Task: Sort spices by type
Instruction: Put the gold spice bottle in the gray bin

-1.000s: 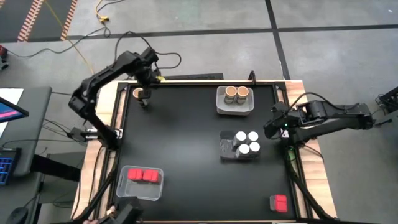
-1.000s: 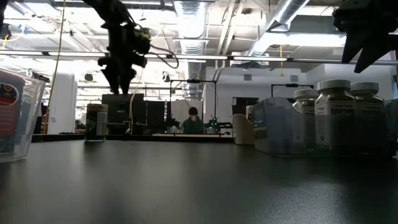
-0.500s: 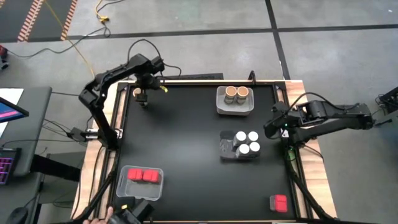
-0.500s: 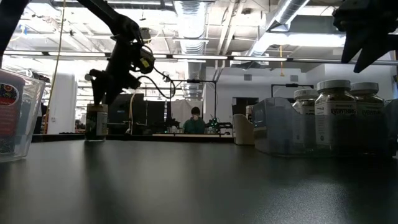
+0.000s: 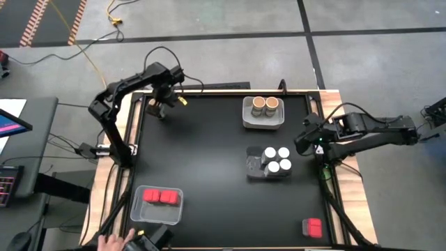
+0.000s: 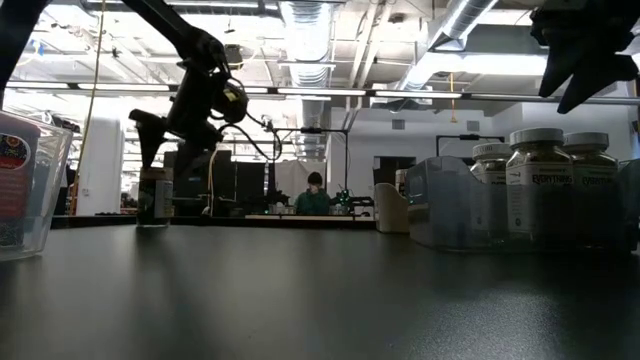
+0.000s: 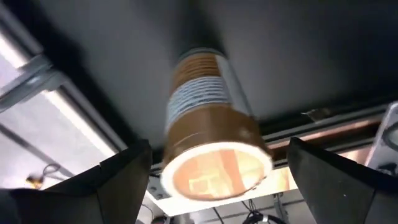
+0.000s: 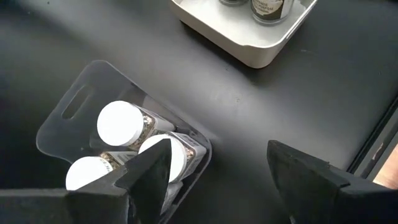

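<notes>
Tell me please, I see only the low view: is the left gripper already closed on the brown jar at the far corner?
Observer: No. The left wrist view shows the left gripper open, with the cork-topped jar standing between its fingers and a gap on each side.
Operator: Does the right gripper hold something?
Observer: No. In the right wrist view the right gripper is open and empty, beside the clear tray of white-lidded jars.
Operator: Is any red box outside a tray?
Observer: Yes. From above, one red box lies alone at the near right corner.
</notes>
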